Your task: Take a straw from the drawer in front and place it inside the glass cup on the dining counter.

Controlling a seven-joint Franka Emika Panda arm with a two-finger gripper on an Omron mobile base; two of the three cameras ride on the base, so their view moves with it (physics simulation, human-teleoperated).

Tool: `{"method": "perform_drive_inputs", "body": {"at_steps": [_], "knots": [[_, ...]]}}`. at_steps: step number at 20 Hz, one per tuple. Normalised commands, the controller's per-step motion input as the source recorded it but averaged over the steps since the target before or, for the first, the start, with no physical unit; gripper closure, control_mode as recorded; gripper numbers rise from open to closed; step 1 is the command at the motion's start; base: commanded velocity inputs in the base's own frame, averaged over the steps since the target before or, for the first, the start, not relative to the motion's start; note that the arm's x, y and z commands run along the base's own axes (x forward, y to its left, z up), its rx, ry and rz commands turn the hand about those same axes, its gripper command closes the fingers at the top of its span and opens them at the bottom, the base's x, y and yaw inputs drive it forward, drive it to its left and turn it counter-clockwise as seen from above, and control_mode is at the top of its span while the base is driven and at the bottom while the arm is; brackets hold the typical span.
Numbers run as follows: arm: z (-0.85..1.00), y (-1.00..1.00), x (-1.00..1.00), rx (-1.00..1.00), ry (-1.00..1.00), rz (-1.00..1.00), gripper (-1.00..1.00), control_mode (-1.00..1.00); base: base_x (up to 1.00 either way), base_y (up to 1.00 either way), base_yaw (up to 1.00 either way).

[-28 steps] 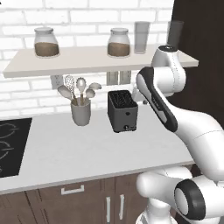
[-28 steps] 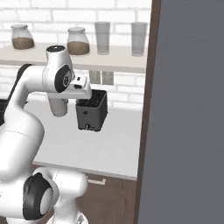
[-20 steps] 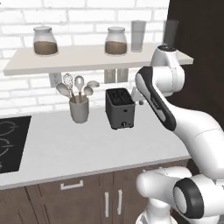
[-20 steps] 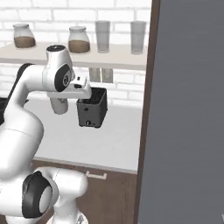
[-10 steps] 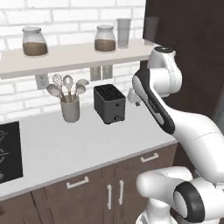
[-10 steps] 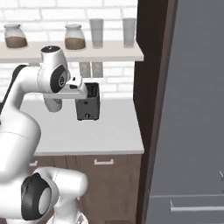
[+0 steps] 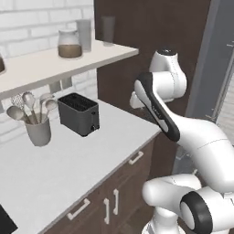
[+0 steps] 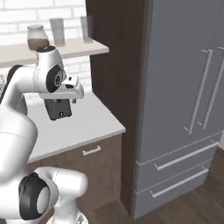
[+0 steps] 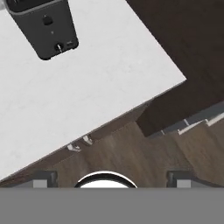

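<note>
my pincer: jaws spread wide, holding nothing; two tips at the bottom of the hand view, looking down past the surface edge to the wood floor.
drawer: I judge the shut front with a pale handle, just under the white surface, is the one I need; unopened.
straw: likely inside that drawer, so hidden.
toaster: dark, standing back on the surface.
utensil pot: near the brick wall.
fridge: tall, grey, to my right.
</note>
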Motion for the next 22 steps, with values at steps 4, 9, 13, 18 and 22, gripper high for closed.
{"method": "perform_drive_inputs", "body": {"at_steps": [4,9,13,18,22], "knots": [[0.0,0.0,0.0,0.0,0.0,0.0,-1.0,1.0,0.0,0.62,-0.64],[0.0,0.0,0.0,0.0,0.0,0.0,-1.0,1.0,-0.02,0.56,-0.59],[0.0,0.0,0.0,0.0,0.0,0.0,-1.0,1.0,-0.18,0.49,-0.53],[0.0,0.0,0.0,0.0,0.0,0.0,-1.0,1.0,-0.31,0.43,-0.43],[0.0,0.0,0.0,0.0,0.0,0.0,-1.0,1.0,-0.38,0.53,-0.35]]}}
